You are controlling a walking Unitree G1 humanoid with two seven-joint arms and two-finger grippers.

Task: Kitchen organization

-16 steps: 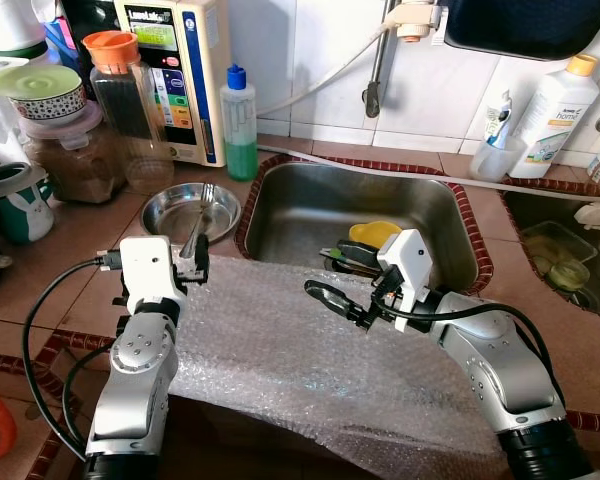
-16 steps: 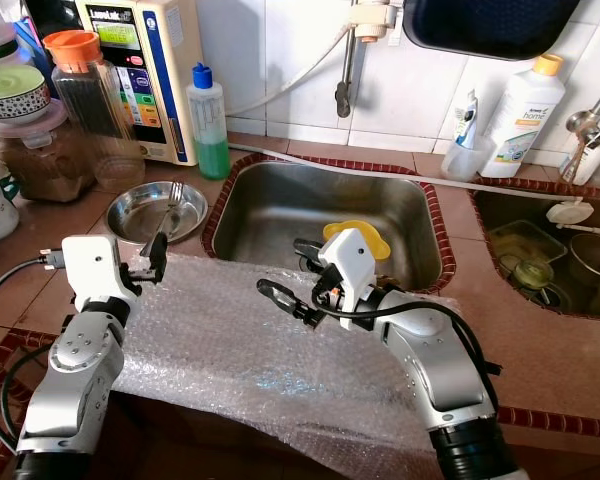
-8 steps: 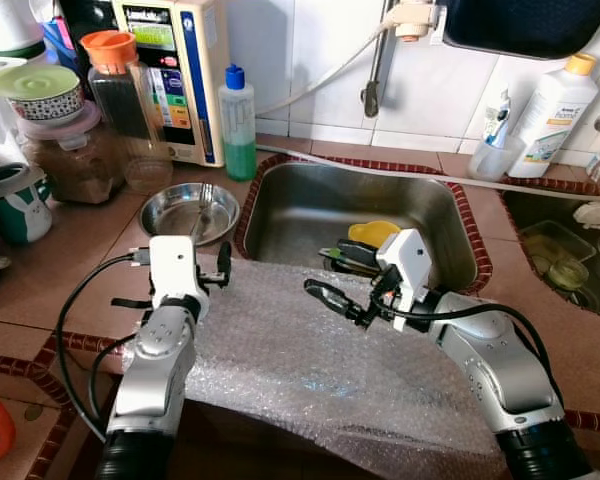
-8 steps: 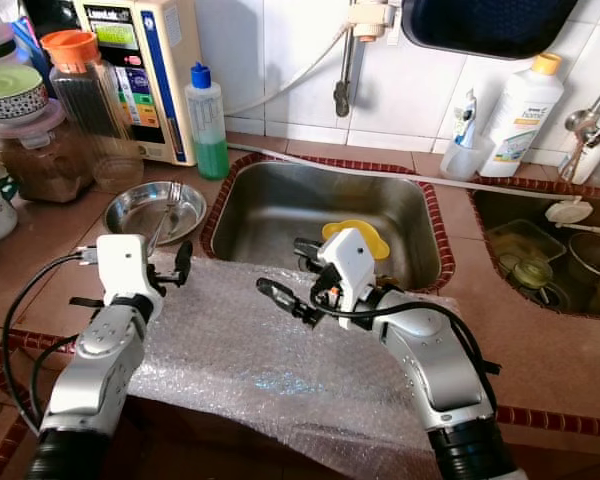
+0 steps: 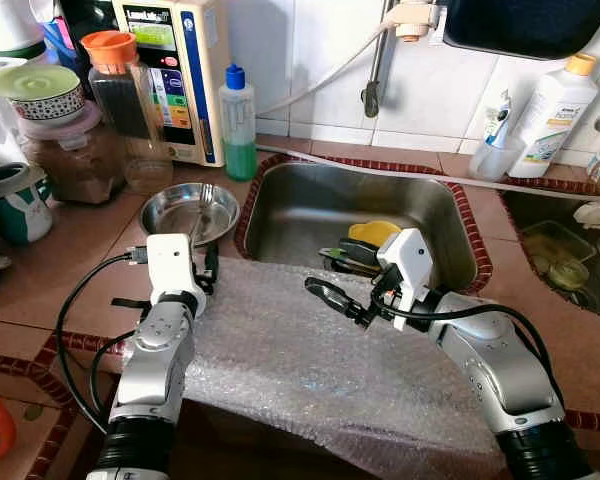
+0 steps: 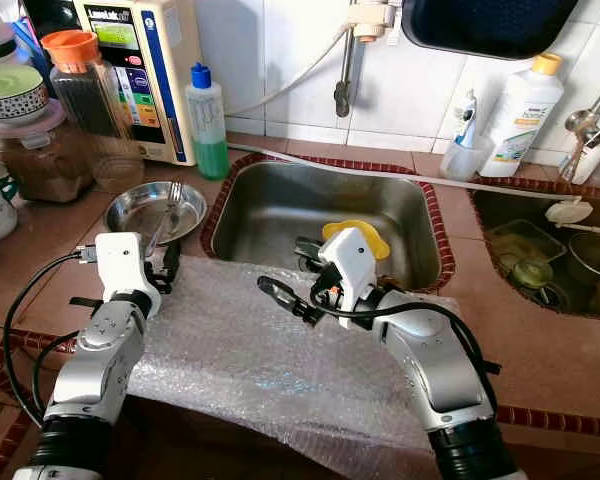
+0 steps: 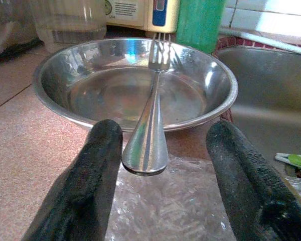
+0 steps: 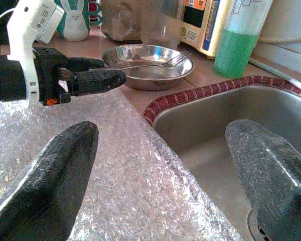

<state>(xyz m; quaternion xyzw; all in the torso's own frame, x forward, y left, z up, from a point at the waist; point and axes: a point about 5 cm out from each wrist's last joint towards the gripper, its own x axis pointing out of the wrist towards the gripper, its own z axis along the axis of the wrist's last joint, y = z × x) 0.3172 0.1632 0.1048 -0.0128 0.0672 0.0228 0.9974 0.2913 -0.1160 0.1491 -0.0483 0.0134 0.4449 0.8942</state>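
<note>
A shallow steel bowl (image 5: 180, 212) sits on the tiled counter left of the sink (image 5: 310, 205), with a fork (image 5: 202, 206) resting in it, handle sticking out over the near rim. My left gripper (image 5: 206, 268) is open just short of the bowl. In the left wrist view the fork's handle end (image 7: 146, 150) hangs between the two fingers, touching neither. A sheet of bubble wrap (image 5: 310, 355) covers the counter's front edge under both arms. My right gripper (image 5: 335, 280) hovers wide open over the wrap by the sink's near rim, holding nothing.
The sink holds a yellow item (image 5: 376, 232) and dark utensils. Behind the bowl stand a green soap bottle (image 5: 239, 124), a water appliance (image 5: 176, 70) and jars (image 5: 120, 95). A white detergent bottle (image 5: 552, 115) and a second basin (image 5: 565, 255) lie to the right.
My left arm has shifted and turned, bringing its gripper up to the fork's handle at the bowl's rim. The right arm has stayed where it was.
</note>
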